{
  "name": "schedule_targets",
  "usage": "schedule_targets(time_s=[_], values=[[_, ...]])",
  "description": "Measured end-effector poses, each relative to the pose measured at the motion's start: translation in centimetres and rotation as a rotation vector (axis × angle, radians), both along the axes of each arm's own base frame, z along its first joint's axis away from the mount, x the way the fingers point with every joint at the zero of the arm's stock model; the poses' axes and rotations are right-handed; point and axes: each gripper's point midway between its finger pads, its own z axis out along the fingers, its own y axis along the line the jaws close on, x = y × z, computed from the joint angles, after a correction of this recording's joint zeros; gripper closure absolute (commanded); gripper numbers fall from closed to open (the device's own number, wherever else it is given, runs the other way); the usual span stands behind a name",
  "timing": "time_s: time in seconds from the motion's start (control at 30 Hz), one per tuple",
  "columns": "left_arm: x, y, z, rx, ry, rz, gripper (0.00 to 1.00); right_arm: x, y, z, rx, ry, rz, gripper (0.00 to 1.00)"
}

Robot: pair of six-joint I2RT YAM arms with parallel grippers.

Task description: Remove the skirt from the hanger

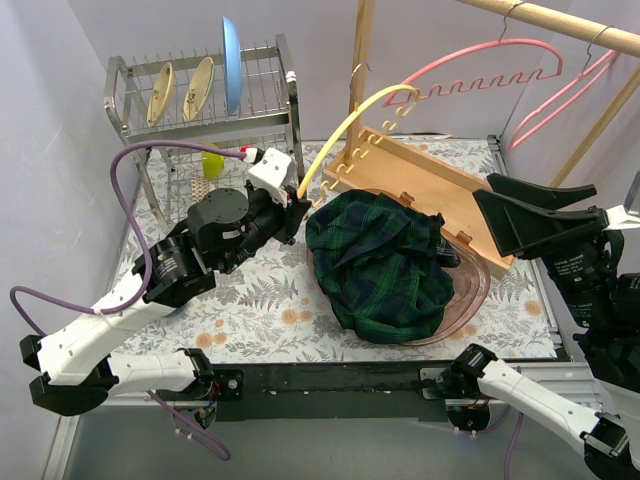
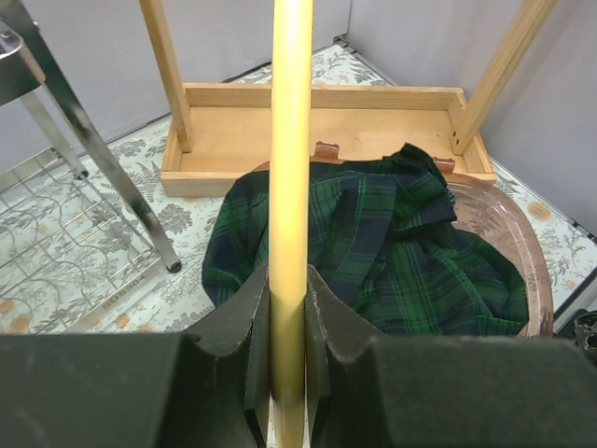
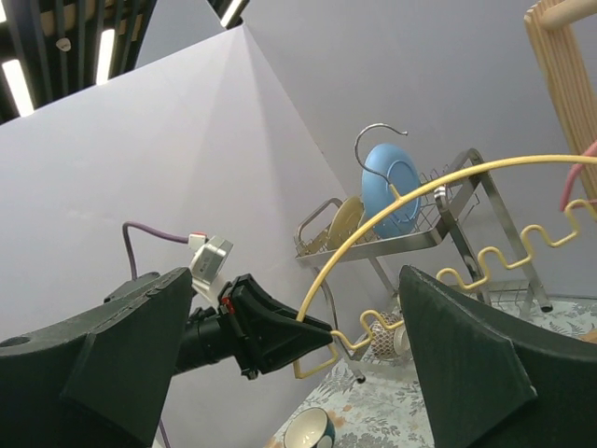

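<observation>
- Fern-printed tabletop [image 1: 250,300] — work surface; carries everything listed below.
- Skirt [image 1: 385,265] — dark green tartan, heaped in a loose mound just ahead of and below the left gripper's fingertips. No part of it appears to hang from the hanger.
- Dish [image 1: 472,292] — clear pinkish, shallow; the skirt lies in it, with the rim showing on the side away from the left gripper.
- Hanger [image 1: 345,130] — yellow, with a wavy lower bar; it rises from the left gripper and arches up over the skirt.
- Left gripper [image 2: 289,308] — clamped on the hanger's yellow rod, which runs straight up between the jaws.
- Right gripper [image 3: 294,280] — jaws spread wide, nothing between them; raised on the skirt's far side, facing the hanger.
- Wooden rail stand [image 1: 420,170] — base tray beyond the skirt, as seen from the left gripper.
- Step in hand, by judgement: bringing the hanger to the skirt, to hang it.
- Next move calls for lowering the hanger onto the skirt, laying the wavy bar along the fabric's edge.
</observation>
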Motion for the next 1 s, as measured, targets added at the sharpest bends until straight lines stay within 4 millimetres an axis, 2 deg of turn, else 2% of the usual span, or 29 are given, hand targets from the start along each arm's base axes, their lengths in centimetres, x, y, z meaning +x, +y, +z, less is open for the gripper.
schedule_targets(time_s=[0.1, 0.3, 0.47, 0.6, 0.7, 0.77, 0.83, 1.0], values=[[0.0, 0.5, 0.1, 0.019, 0.013, 0.019, 1.0, -0.2, -0.6, 0.0, 0.0, -0.005, -0.017, 0.02], [-1.6, -0.5, -0.2, 0.016, 0.061, -0.087, 1.0, 0.1, -0.8, -0.3, -0.011, -0.001, -0.038, 0.02], [-3.5, 0.0, 1.5, -0.04, 0.059, -0.154, 1.0, 0.1, -0.8, -0.3, -0.016, -0.003, -0.045, 0.02], [-3.0, 1.1, 3.0, -0.033, 0.06, -0.093, 1.0, 0.1, -0.8, -0.3, -0.016, -0.004, -0.045, 0.02], [-2.2, 1.4, 3.3, 0.002, 0.075, -0.045, 1.0, 0.1, -0.8, -0.3, -0.015, -0.004, -0.045, 0.02], [-1.6, 1.3, 2.6, 0.046, 0.096, -0.017, 1.0, 0.1, -0.9, -0.2, -0.017, -0.003, -0.045, 0.02], [-1.3, 1.2, 0.9, 0.105, 0.129, -0.008, 1.0, 0.0, -1.0, -0.1, -0.016, -0.004, -0.045, 0.02], [-1.5, 1.6, -2.8, 0.199, 0.184, -0.004, 1.0, -0.2, -1.2, 0.2, -0.014, -0.009, -0.047, 0.02]])
